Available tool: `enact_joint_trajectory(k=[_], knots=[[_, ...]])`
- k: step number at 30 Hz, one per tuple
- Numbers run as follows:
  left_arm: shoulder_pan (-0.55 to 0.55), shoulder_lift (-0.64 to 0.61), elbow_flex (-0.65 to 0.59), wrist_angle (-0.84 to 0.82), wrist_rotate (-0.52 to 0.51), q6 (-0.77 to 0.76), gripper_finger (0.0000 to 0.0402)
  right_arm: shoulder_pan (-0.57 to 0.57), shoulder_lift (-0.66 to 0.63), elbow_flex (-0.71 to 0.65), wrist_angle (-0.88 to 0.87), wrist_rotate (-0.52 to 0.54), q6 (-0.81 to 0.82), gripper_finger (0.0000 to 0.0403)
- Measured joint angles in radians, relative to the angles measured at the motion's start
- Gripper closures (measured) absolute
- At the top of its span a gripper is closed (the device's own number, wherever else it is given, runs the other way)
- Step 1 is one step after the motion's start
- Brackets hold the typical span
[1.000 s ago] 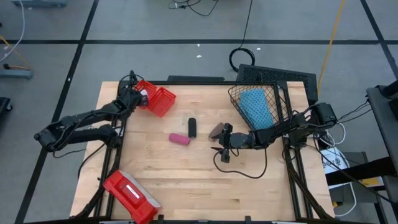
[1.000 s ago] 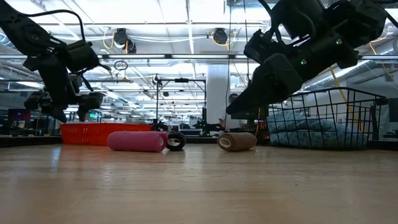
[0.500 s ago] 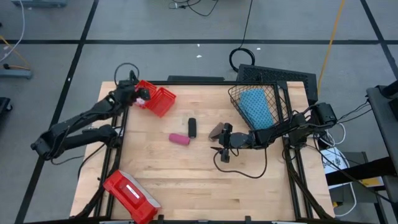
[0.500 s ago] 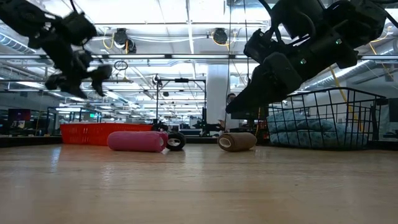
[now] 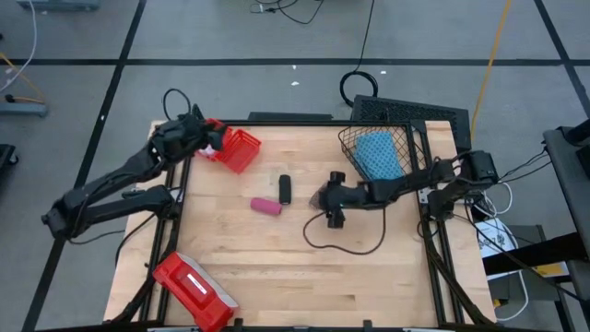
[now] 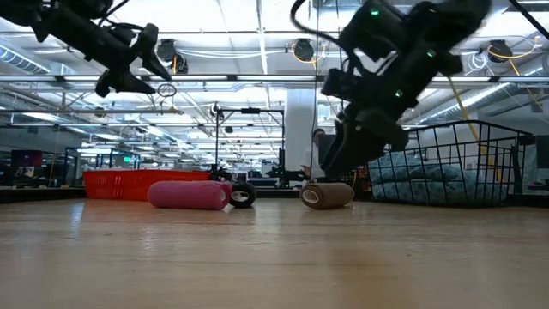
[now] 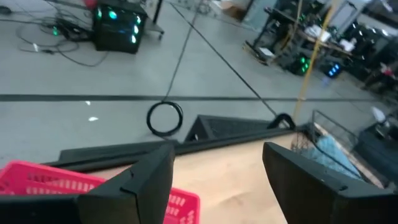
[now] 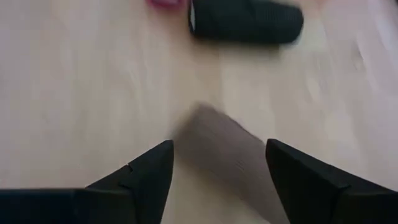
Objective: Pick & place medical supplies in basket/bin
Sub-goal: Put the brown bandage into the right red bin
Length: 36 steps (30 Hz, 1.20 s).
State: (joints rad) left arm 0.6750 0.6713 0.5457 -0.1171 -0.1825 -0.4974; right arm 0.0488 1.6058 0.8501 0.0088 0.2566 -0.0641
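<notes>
My right gripper (image 8: 214, 171), jaws apart, hangs above the short brown fabric roll (image 8: 214, 134) to seize it for the black wire-mesh basket (image 5: 387, 148); left gripper (image 7: 217, 180) open, empty.

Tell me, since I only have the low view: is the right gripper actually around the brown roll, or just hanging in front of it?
Observer: Not around it yet; it hangs above the roll. In its wrist view the right gripper is open, with the brown roll lying below its fingers.
Operator: And the arm high on my left?
Observer: That is the left gripper. From above it sits at the table's back left corner, beside the red bin.
Operator: Is it carrying anything?
Observer: No. Its wrist view shows the gripper open, with nothing between the fingers.
Operator: Is there anything on the table that I can't see?
Observer: A flat red case with a white label lies at the front left corner.
</notes>
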Motion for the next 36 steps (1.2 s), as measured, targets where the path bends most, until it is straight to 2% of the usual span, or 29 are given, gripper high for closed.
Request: enact_joint_trajectory(k=[3,6,12,19,27,33,36], knots=[[-0.033,0.026,0.0,0.0,0.0,0.003,0.0146,-0.037,0.0,0.103,-0.213,0.001,-0.121,0.0146],[-0.06,0.052,0.0,0.0,0.0,0.005,0.0146,-0.085,0.0,0.15,-0.29,-0.01,-0.247,0.0143],[-0.095,0.116,0.0,0.013,-0.001,0.017,0.0146,-0.19,0.003,0.153,-0.334,-0.177,-0.383,0.015],[-0.102,0.169,0.0,0.056,-0.001,0.023,0.0146,-0.235,0.04,0.12,-0.313,-0.215,-0.472,0.0152],[-0.106,0.18,-0.001,0.121,0.007,0.022,0.0146,-0.216,0.108,0.11,-0.276,-0.232,-0.47,0.0162],[-0.107,0.18,-0.001,0.12,0.006,0.022,0.0146,-0.193,0.111,0.11,-0.234,-0.232,-0.382,0.0201],[-0.107,0.18,-0.001,0.12,0.006,0.021,0.0146,-0.19,0.111,0.11,-0.197,-0.234,-0.286,0.022]])
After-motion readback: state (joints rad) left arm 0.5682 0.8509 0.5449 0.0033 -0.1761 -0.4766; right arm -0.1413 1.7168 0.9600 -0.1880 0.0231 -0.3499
